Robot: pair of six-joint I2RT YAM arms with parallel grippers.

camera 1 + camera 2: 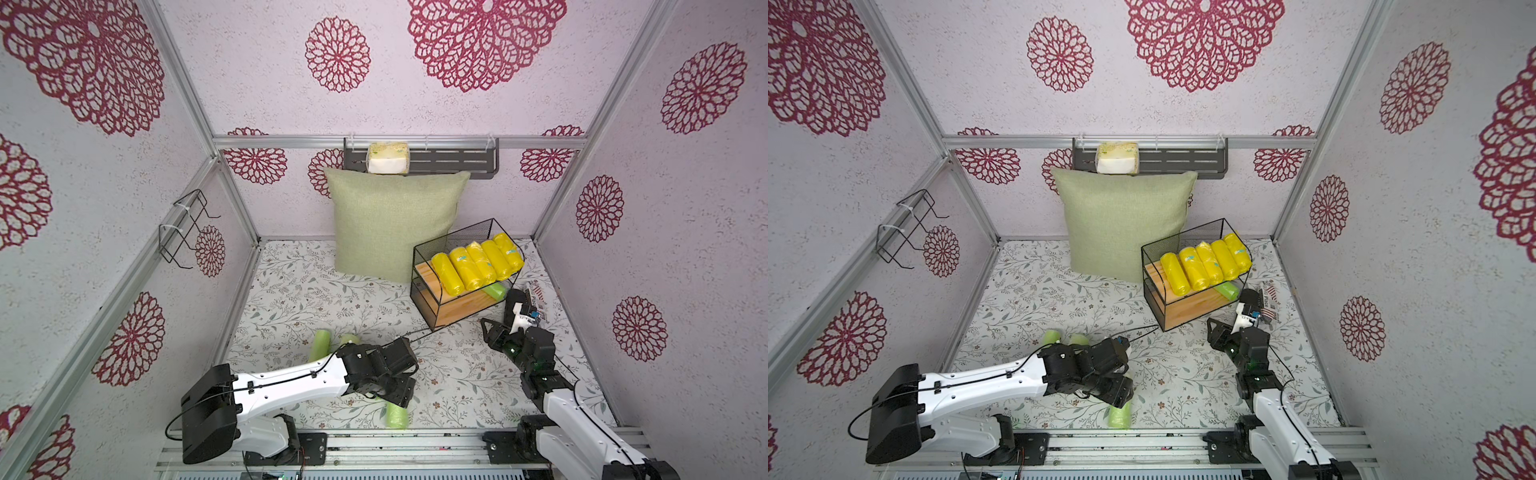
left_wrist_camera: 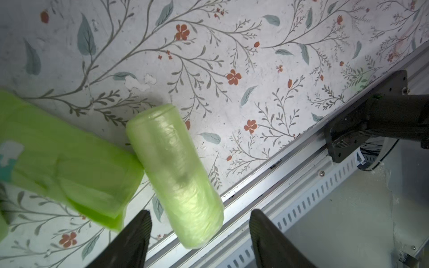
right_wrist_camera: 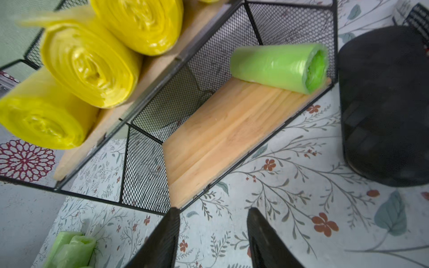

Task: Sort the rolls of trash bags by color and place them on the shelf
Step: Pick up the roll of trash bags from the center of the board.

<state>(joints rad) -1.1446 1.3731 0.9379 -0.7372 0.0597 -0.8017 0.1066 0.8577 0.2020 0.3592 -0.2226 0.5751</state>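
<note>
Left hand [image 2: 199, 211] gapes over floral mat [image 2: 232, 46] — medallion-papered walls [image 1: 415, 104] around.

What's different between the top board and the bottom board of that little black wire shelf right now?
The upper board carries five yellow rolls lying side by side and is nearly full. The lower board carries a single green roll at one end, and the rest of it is bare. The upper board's load is all yellow, the lower board's all green. Both are light wood held in the same black mesh shelf.
</note>
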